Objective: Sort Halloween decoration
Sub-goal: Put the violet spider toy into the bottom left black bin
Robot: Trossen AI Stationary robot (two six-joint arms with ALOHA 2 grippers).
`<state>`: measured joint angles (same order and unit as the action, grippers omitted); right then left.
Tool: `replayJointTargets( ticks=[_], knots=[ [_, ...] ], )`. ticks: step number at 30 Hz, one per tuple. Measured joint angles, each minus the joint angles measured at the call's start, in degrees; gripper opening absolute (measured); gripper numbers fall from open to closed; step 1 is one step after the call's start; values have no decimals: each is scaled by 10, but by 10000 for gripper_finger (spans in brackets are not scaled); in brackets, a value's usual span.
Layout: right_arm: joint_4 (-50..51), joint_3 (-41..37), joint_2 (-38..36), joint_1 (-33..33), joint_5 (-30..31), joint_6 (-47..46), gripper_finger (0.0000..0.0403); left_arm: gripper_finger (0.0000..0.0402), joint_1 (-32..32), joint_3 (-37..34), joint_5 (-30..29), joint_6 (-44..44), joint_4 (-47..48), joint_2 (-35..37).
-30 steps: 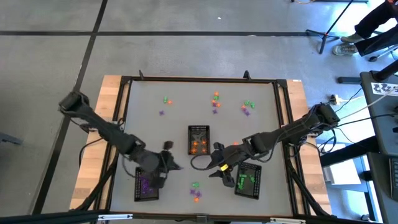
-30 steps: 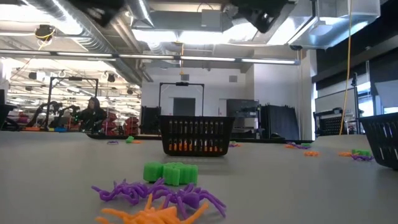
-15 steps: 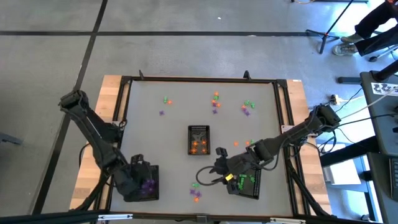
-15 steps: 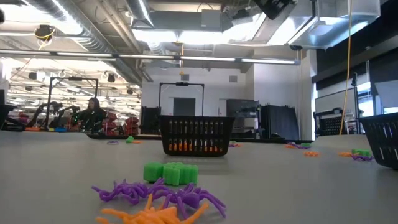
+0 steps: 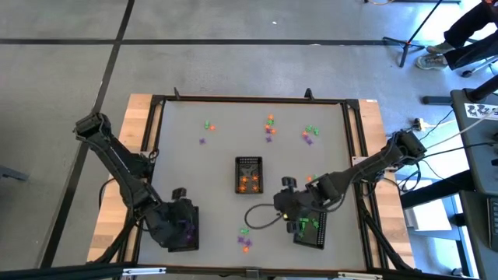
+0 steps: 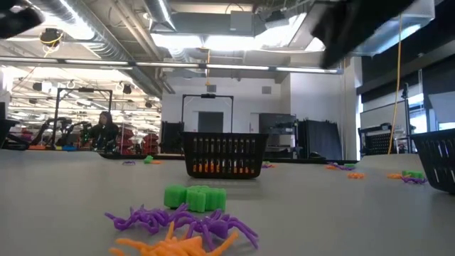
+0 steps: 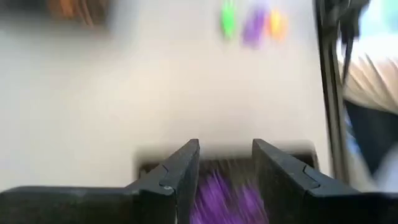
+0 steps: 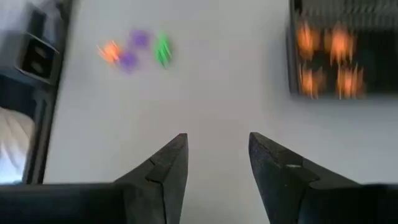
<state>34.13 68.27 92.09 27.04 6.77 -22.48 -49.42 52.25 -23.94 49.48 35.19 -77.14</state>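
The Halloween decoration is tiny orange, purple and green trinkets. One cluster [image 5: 245,238] lies near the front edge, and in the low view it shows as a green piece [image 6: 195,197] and purple spiders [image 6: 186,223]. More trinkets [image 5: 270,126] lie scattered far back. My left gripper [image 5: 185,227] hangs open over the left black tray [image 5: 184,245], with purple pieces [image 7: 225,198] lying in the tray below its fingers. My right gripper [image 8: 214,163] stands open above bare table between the centre tray [image 5: 248,162] and the right tray [image 5: 313,241].
The centre tray holds orange pieces [image 5: 249,182], and the right tray holds green ones [image 5: 311,225]. A dark cable loop [image 5: 257,218] hangs above the table beside the right gripper. The table between the left and centre trays is open surface. A person sits far off in the room [image 6: 104,130].
My left gripper has swung from near the table's middle toward the near left corner and now hangs over the tray of purple pieces. My right gripper has shifted slightly toward the right tray and tipped further down. The trinkets on the table lie as before.
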Motion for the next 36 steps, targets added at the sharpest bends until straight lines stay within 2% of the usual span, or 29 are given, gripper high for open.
replayJointTargets(
  ticks=[3,6,9,13,16,21,25,30,36],
  knots=[
    [48,-1,0,-10,-12,-25,167,138,-8,-7,-102,-102,-65,0],
    [82,-12,-9,-17,4,-29,167,138,-2,-30,-139,-164,-119,5],
    [88,-39,-30,-25,12,-40,167,138,12,-85,-142,-218,-228,25],
    [65,-84,-64,-38,13,-44,167,138,44,-188,-106,-307,-421,68],
    [64,-122,-96,-50,17,-61,167,138,72,-251,-103,-374,-568,93],
    [69,-204,-146,-93,40,-101,167,137,118,-315,-74,-477,-759,101],
    [66,-258,-171,-129,13,-102,167,137,155,-335,-33,-521,-817,101],
    [75,-296,-170,-132,8,-26,167,137,200,-336,-2,-544,-814,101],
    [71,-306,-169,-132,4,46,167,137,246,-336,6,-546,-809,101]
  ],
)
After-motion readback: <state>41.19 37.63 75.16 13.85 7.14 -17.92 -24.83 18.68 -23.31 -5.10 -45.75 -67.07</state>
